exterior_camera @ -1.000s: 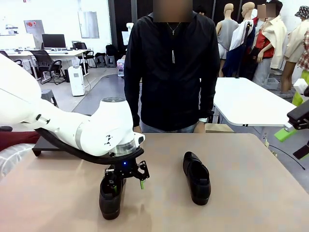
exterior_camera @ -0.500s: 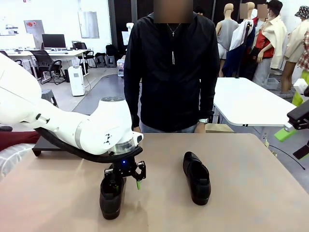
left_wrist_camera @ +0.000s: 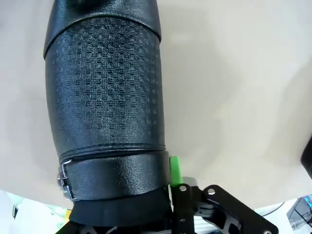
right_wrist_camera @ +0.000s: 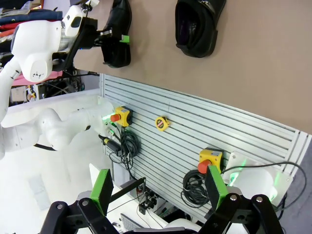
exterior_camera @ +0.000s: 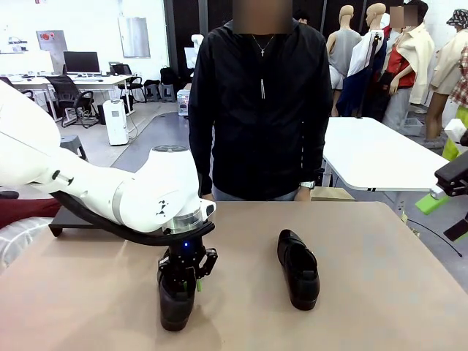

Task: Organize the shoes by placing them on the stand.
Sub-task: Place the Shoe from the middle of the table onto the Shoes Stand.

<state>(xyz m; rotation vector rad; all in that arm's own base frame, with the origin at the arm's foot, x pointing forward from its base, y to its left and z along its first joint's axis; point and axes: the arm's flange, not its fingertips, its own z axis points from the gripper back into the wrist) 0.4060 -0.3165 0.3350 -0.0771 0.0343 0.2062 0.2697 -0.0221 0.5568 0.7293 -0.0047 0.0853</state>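
The left shoe (exterior_camera: 178,303) stands on the table (exterior_camera: 380,307) close to the robot's edge, heel toward the camera. The left gripper (exterior_camera: 187,272) is pinched onto its middle from above. In the left wrist view one green pad (left_wrist_camera: 174,168) presses flat against the shoe's side, beside a strap across the textured upper (the other finger is hidden by the shoe). The right shoe (exterior_camera: 297,268) lies well apart from it near the table's middle, also heel toward the camera and untouched. A low black stand (exterior_camera: 66,219) sits at the table's far left corner, behind the left arm, with no shoe visible on it. The right gripper (right_wrist_camera: 158,187) hangs off the table's right side, its jaws spread wide with nothing between them. A person in a black jacket (exterior_camera: 259,110) stands at the far edge.
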